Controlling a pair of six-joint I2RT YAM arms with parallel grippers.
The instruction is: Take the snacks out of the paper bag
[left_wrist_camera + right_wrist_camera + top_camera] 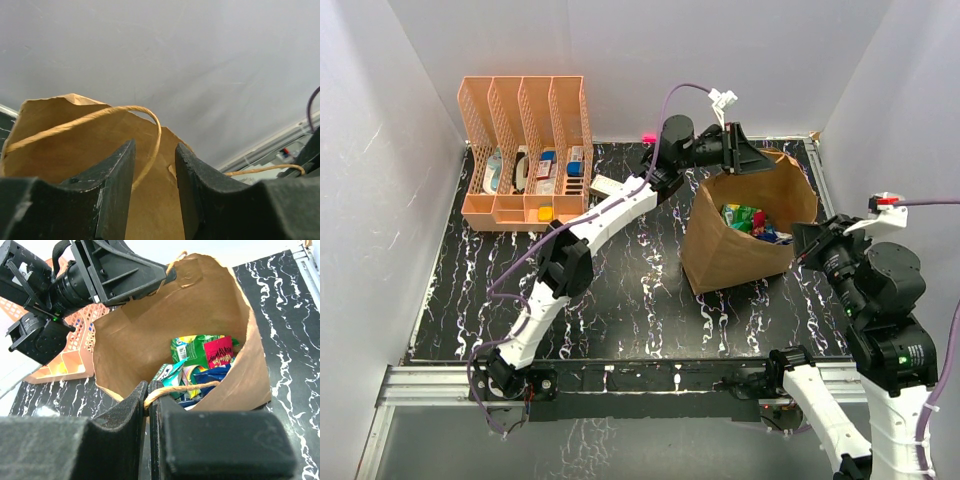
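Observation:
The brown paper bag point(735, 255) stands open at the right of the table. Inside lie the snacks point(752, 220): a green bag point(192, 347), a pink-red packet point(220, 352), teal and dark blue bags point(210, 376). My right gripper point(148, 390) is at the bag's near rim, shut on its twisted near handle point(185, 388). My left gripper point(760, 160) sits at the far rim. Its jaws stand apart, with the far handle point(100, 114) and the paper wall point(75, 150) running between them. In the left wrist view neither finger visibly presses the paper.
An orange mesh rack point(525, 150) with small boxes stands at the back left. A small white box point(605, 185) lies beside it, under my left arm. White walls close in the table at the back and sides.

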